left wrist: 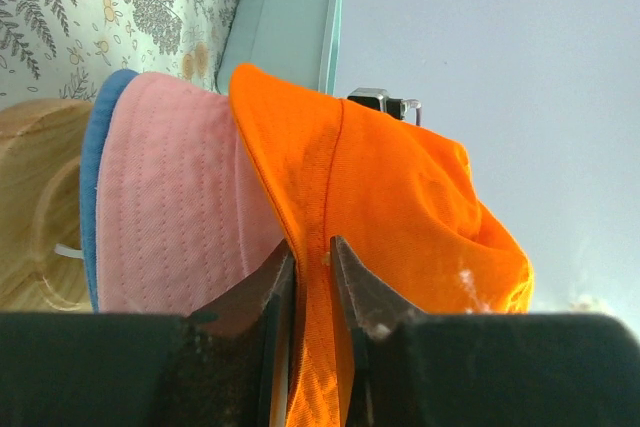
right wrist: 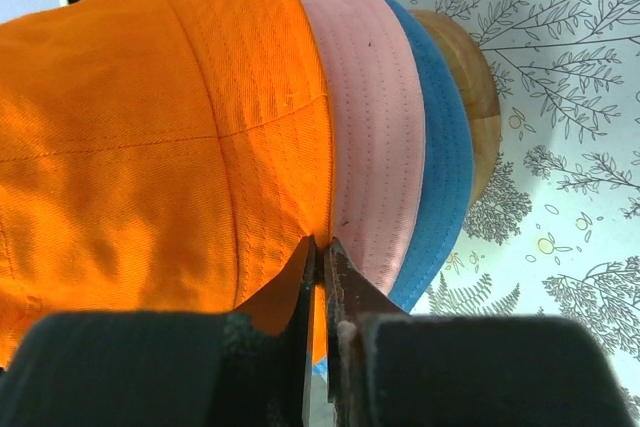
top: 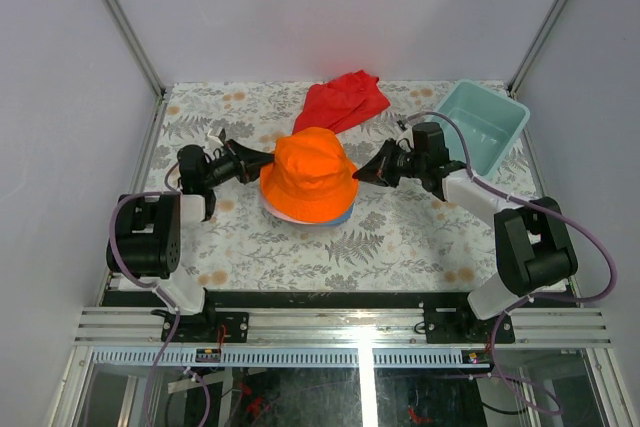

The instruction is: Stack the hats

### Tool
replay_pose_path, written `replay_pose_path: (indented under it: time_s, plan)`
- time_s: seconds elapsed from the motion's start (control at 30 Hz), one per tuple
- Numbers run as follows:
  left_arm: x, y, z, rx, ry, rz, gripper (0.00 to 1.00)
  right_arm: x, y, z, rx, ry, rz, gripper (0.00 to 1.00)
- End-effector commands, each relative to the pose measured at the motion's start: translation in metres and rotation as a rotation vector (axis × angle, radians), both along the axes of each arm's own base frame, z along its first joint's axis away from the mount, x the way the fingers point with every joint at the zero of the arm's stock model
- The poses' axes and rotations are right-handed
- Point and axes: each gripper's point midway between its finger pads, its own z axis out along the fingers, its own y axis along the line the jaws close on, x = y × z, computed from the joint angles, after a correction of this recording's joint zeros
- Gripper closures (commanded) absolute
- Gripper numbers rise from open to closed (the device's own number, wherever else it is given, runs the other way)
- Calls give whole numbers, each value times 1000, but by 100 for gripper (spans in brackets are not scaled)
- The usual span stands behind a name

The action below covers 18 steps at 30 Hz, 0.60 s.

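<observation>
A bright orange hat [top: 312, 175] tops the pile at the table's middle. Under it sit a pink hat [left wrist: 170, 197] and a blue hat [left wrist: 92, 167], all on a round wooden stand [left wrist: 35, 197]. My left gripper [top: 262, 162] is at the orange hat's left brim; in the left wrist view [left wrist: 311, 252] its jaws stand slightly apart, with the brim hanging loosely between them. My right gripper [top: 362, 175] is at the right brim; the right wrist view [right wrist: 320, 247] shows it pinched shut on the orange hat [right wrist: 130, 147], beside the pink hat [right wrist: 365, 97] and blue hat [right wrist: 445, 147].
A crumpled red cloth [top: 345, 99] lies behind the pile near the back edge. A teal bin [top: 485, 127] stands at the back right, just beyond the right arm. The table carries a leaf-patterned cover [top: 400, 237].
</observation>
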Motion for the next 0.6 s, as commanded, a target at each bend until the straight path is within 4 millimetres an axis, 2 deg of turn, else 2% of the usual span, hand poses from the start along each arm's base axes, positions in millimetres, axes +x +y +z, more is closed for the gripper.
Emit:
replay_pose_path:
  time_s: [0.0, 0.4, 0.47, 0.57]
  plan:
    - [-4, -4, 16, 30, -53, -20, 83, -7, -6, 5, -32, -47, 12, 93]
    - [-37, -5, -11, 120, -11, -49, 81, -10, 7, 2, -83, -81, 48, 91]
    - [-40, -1, -19, 148, 15, -42, 80, -11, 8, 1, -87, -81, 51, 91]
    - [-43, 12, -19, 146, 33, 9, 76, -12, 8, 1, -96, -83, 52, 91]
